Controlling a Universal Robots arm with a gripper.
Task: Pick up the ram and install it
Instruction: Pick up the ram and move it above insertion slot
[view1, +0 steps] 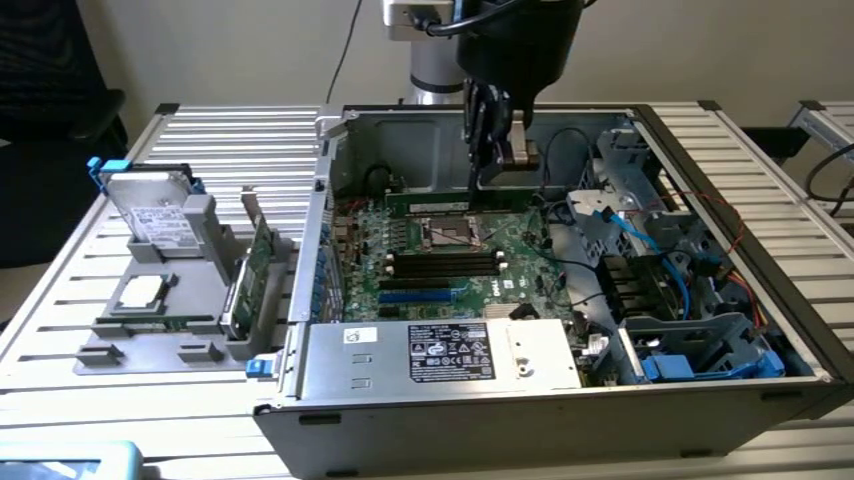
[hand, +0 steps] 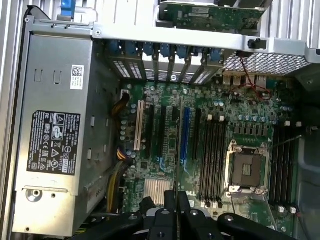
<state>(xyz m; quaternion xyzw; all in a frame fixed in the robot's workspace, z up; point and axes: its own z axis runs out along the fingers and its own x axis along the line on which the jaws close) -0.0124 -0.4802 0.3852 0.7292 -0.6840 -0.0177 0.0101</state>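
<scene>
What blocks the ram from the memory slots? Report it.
Nothing visible. The hand holds the ram above the motherboard; the black memory slots beside the CPU socket stand empty.

We see a plain pale wall (view1: 227, 50) at the back, evenly lit, with a thin black cable (view1: 350, 45) running up it. The tabletop (view1: 200, 125) is built of ribbed silver metal slats. A dark chair-like shape (view1: 54, 110) stands at the exterior view's left, and a second slatted surface (view1: 830, 118) at its right.
</scene>
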